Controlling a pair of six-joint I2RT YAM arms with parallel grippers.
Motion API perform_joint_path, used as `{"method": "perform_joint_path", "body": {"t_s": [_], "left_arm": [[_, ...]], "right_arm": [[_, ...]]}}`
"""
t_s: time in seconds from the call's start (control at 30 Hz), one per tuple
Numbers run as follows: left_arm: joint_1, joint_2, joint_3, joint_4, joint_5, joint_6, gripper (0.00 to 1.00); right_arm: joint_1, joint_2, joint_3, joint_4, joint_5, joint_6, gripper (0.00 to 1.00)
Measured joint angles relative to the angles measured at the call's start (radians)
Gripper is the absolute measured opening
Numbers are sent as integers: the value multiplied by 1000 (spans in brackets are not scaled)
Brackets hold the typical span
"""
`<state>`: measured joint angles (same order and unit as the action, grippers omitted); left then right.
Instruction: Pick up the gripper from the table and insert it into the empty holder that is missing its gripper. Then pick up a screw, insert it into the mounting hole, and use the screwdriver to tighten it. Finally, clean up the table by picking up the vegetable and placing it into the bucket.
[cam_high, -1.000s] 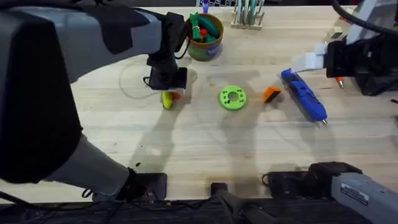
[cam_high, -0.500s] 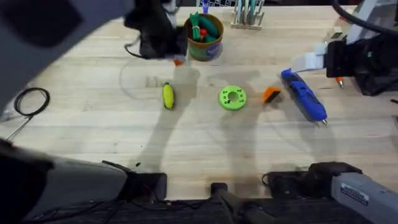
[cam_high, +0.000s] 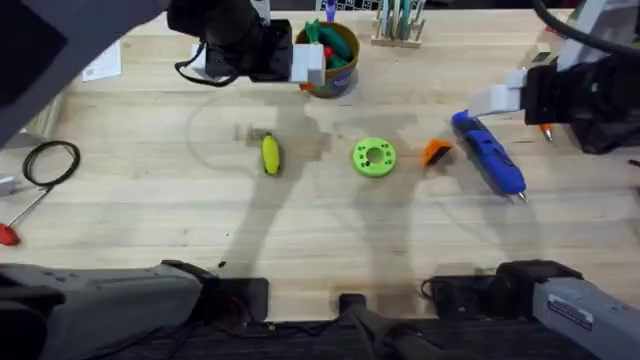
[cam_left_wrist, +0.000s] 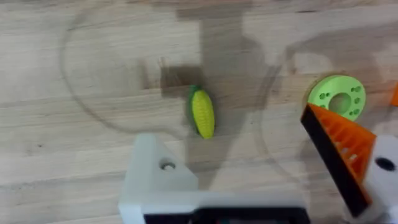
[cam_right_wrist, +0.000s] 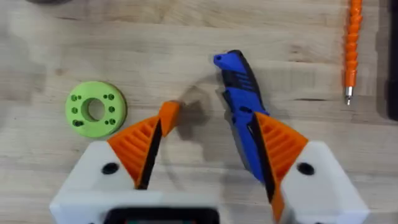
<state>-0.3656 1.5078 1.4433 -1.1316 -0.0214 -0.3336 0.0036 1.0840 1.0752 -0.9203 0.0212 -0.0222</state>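
The left hand (cam_high: 308, 68) hovers up by the far side of the tabletop (cam_high: 300, 250), just beside the bucket (cam_high: 335, 60). Its fingers are spread wide and hold nothing; one white finger mount (cam_left_wrist: 158, 180) is bare, the other carries an orange ribbed pad (cam_left_wrist: 339, 146). I can read no writing on it. The bucket is an olive-brown cup with green and red toy vegetables (cam_high: 322, 45) poking out of it.

Below the left hand the vegetable (cam_high: 269, 154), a little yellow corn cob with a green end, lies flat on the wood, well apart from the bucket. To its right sits a green holed disc (cam_high: 375, 158), then the loose orange gripper (cam_high: 436, 152), and just beside that the blue screwdriver (cam_high: 488, 152) lying at a slant.

The right hand (cam_right_wrist: 205, 155) hangs open and empty over that spot, the orange wedge at one pad and the screwdriver body at the other. A thin orange pen (cam_right_wrist: 352, 46) lies farther off. A white label on the right arm's base (cam_high: 575, 312) is too small to read.
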Motion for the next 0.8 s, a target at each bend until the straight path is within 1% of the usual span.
{"method": "perform_joint_path", "body": {"t_s": [0.13, 0.3, 0.4, 0.53, 0.63, 0.7, 0.8], "left_arm": [[0, -6, 0, 3, -7, 11, 986], [0, -11, 10, -1, -10, 102, 986], [0, -11, 28, -44, -23, 163, 986], [0, -12, 30, -43, -39, 213, 986], [2, -16, 30, -25, -66, 247, 986], [12, -35, 30, -1, -78, 259, 986], [45, -114, 30, 16, -92, 273, 986]], "right_arm": [[0, 0, 0, 0, 0, 0, 873], [0, 0, 0, 0, 0, 0, 873], [0, 0, 0, 0, 0, 0, 872], [0, 0, 0, 0, 0, 0, 873], [0, 0, 0, 0, 0, 0, 873], [0, 0, 0, 0, 0, 0, 873], [0, 0, 0, 0, 0, 0, 873]]}}
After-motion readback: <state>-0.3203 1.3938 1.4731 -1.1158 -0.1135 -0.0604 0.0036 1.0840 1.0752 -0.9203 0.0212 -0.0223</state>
